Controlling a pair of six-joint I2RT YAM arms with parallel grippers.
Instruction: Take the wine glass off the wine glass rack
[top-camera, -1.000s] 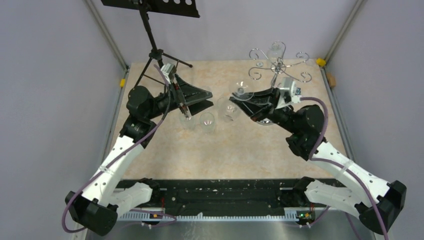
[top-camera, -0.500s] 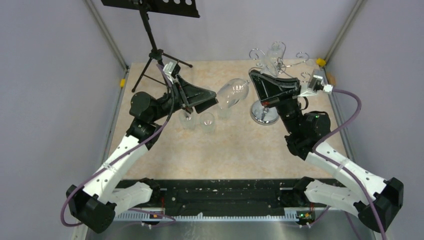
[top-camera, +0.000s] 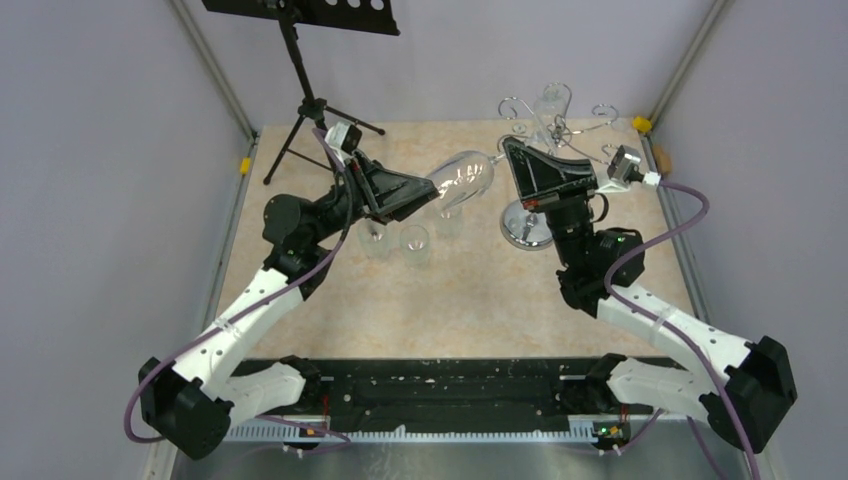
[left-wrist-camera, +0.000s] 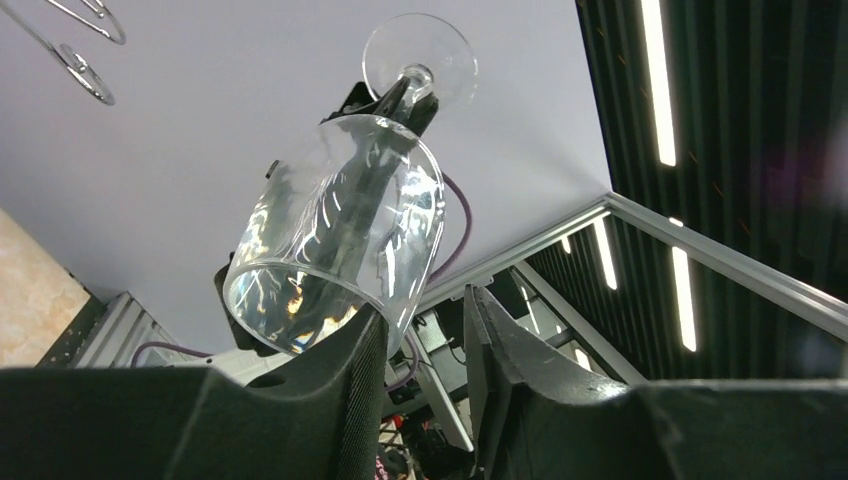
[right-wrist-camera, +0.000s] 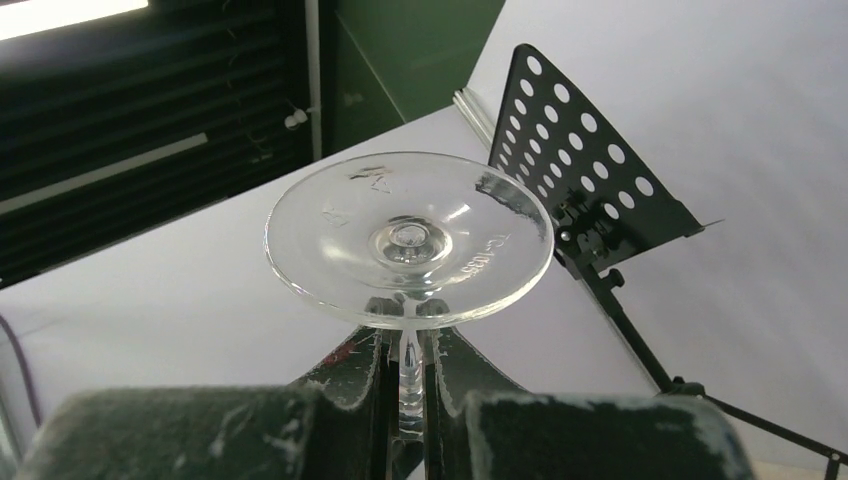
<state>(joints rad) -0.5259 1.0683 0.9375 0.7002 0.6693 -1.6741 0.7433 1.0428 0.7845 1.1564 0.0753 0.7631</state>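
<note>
My right gripper (top-camera: 507, 152) is shut on the stem of a clear wine glass (top-camera: 462, 179) and holds it tipped sideways in the air, left of the chrome wine glass rack (top-camera: 527, 226). In the right wrist view the stem (right-wrist-camera: 408, 372) sits between the closed fingers, with the round foot (right-wrist-camera: 408, 240) just beyond them. My left gripper (top-camera: 428, 194) is open at the bowl's rim. In the left wrist view the bowl (left-wrist-camera: 335, 235) hangs over the left finger (left-wrist-camera: 362, 365), and the gap between the fingers holds nothing.
Three more glasses (top-camera: 414, 243) stand on the table under the held glass. Another glass (top-camera: 548, 100) hangs on the rack's scroll arms. A black tripod music stand (top-camera: 300, 60) is at the back left and also shows in the right wrist view (right-wrist-camera: 590, 190).
My right gripper swung up and back beside the rack, carrying the glass higher. My left gripper rose and moved right up to the bowl's rim.
</note>
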